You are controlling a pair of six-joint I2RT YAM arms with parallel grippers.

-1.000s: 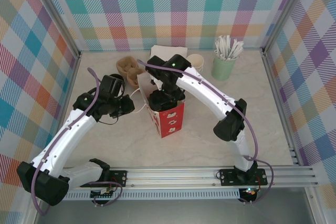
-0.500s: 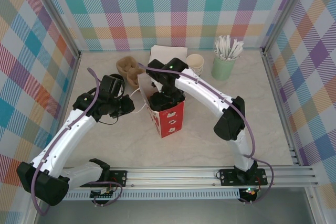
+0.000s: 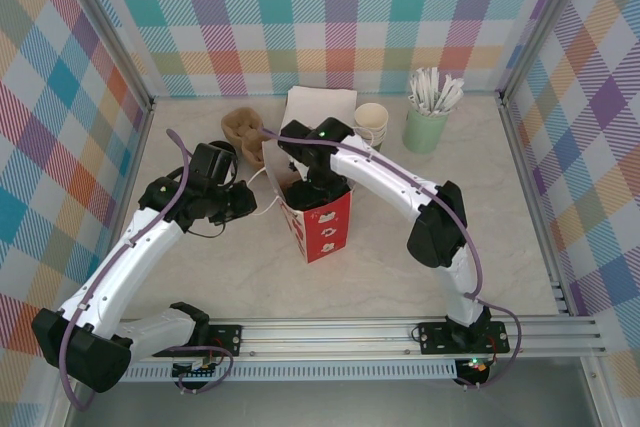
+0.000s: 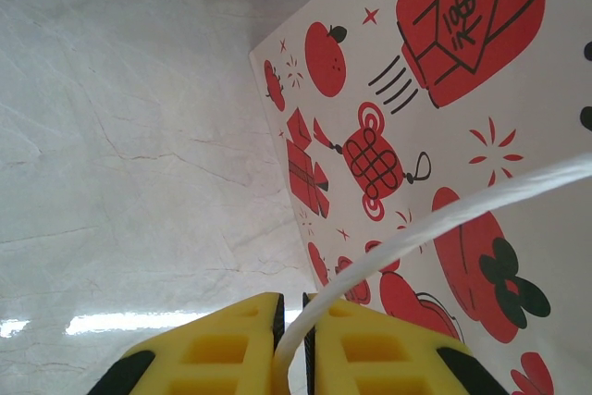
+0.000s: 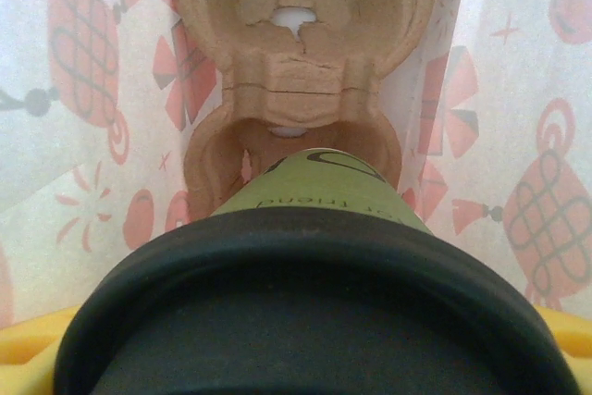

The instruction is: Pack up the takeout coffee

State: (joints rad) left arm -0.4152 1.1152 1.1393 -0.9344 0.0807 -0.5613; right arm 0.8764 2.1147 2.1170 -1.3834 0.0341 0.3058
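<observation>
**Top external view.** The red paper bag stands upright in the middle of the worktop. The left pincer sits at the bag's left side. The right pincer reaches down into its open mouth.

**Left wrist view.** The left pincer is narrowed right down on the white handle cord, which is nipped between the yellow tips. The bag's printed side wall is just beside them. The cord looks thin and limp, so this hold probably steadies the bag's mouth rather than carrying any load.

**Right wrist view.** The takeout coffee is inside the bag. The right pincer's yellow fingers stand wide and clasp it just under the black lid. The cup's green wall points down at the cardboard carrier lying on the bag's floor. I cannot tell whether the cup's base touches the nearer well.

**Handling.** A paper cup like this is probably light. If it is filled, which I cannot tell, it would be top-heavy and would slosh when tilted.
- The thin wall would likely dent under a hard squeeze, and pressure there could pop the lid.
- The stiffest band should be just below the rolled rim, where the lid braces it, so the present hold seems the right place.
- The coated paper may be a little slick, but the cup widens upward, so it tends to wedge into the grip instead of sliding down through it.
- It wants a moderate grip and should be kept upright.
</observation>
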